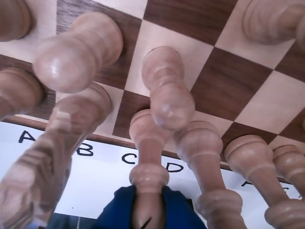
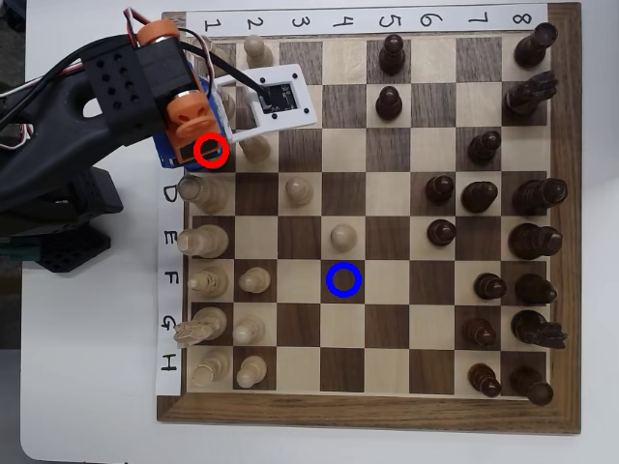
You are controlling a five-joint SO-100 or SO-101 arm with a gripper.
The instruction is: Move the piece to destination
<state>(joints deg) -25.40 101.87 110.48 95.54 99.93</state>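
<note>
The arm reaches in from the left of the overhead view and holds the gripper (image 2: 205, 137) low over the first file of the chessboard (image 2: 368, 411), at the square ringed by the red circle (image 2: 211, 151). This is judged to be the pick-up square. The low, nose-down attitude fits the tight spacing there: pale neighbours stand on both sides, so an approach from above is the clear line in. The piece (image 1: 148, 143) is not visible in the overhead view, because the gripper body covers it. In the wrist view it stands just behind the label strip, between the printed C (image 1: 128, 158) and D (image 1: 175, 167). Its base appears to rest on the board, and its knobbed top rises toward the camera. The top sits against the blue part of the gripper (image 1: 145, 212) at the bottom edge, so the piece lies within the jaws and roughly centred across them. The frames show that the jaws have closed on the piece, as both finger edges are clearly visible against the wood. The destination (image 2: 343, 279), a dark square outlined by a blue circle, lies well apart from the gripper, several squares down and to the right in the overhead view, and is unoccupied. A pale pawn (image 2: 341, 235) stands on the square directly above it, so the carry calls for enough lift to clear that pawn and the other pale pieces near the path. The white tabletop (image 2: 97, 416) below the arm carries the board.
</note>
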